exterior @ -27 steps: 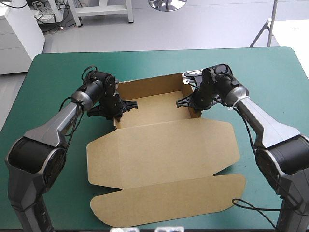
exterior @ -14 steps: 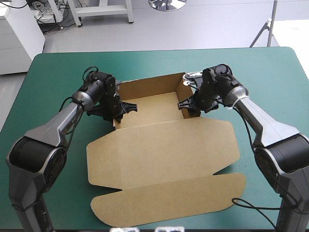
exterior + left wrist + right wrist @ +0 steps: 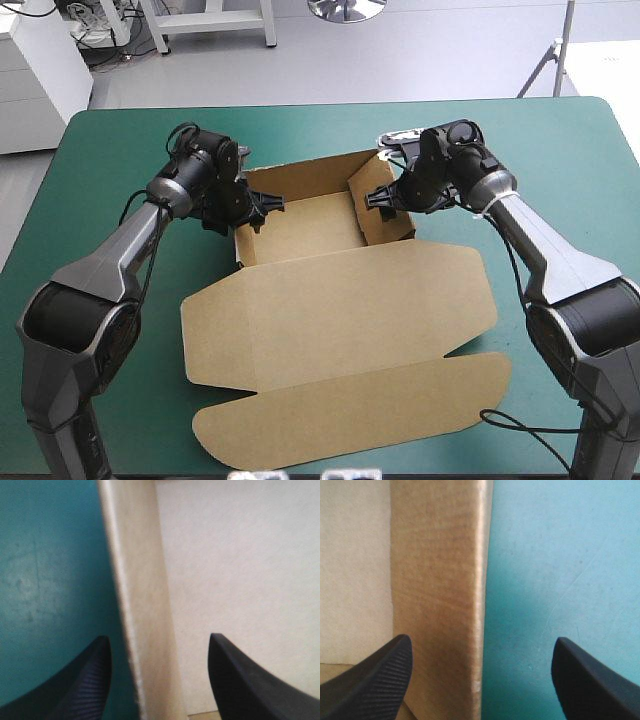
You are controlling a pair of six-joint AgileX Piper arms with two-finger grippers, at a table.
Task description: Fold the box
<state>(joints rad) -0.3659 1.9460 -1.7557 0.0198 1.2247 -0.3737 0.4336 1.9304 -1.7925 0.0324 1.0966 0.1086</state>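
On the teal-green worktop (image 3: 120, 130) the brown box (image 3: 330, 300) sits mid-table, lid flat, its right wall (image 3: 372, 228) swung further inward than just before, so tucking seems under way; my left jaws and right jaws stand open astride one wall each, gripping nothing; no writing shows.

We see the box (image 3: 330, 290), a cut sheet of brown board, at the middle of the table (image 3: 560, 150). Its part toward 12 o'clock forms an open tray (image 3: 300, 225): the back wall and both side walls stand up, and the wall at 3 o'clock is turned inward. The lid (image 3: 350, 340) lies flat toward 6 o'clock and ends in a rounded flap (image 3: 350, 415).
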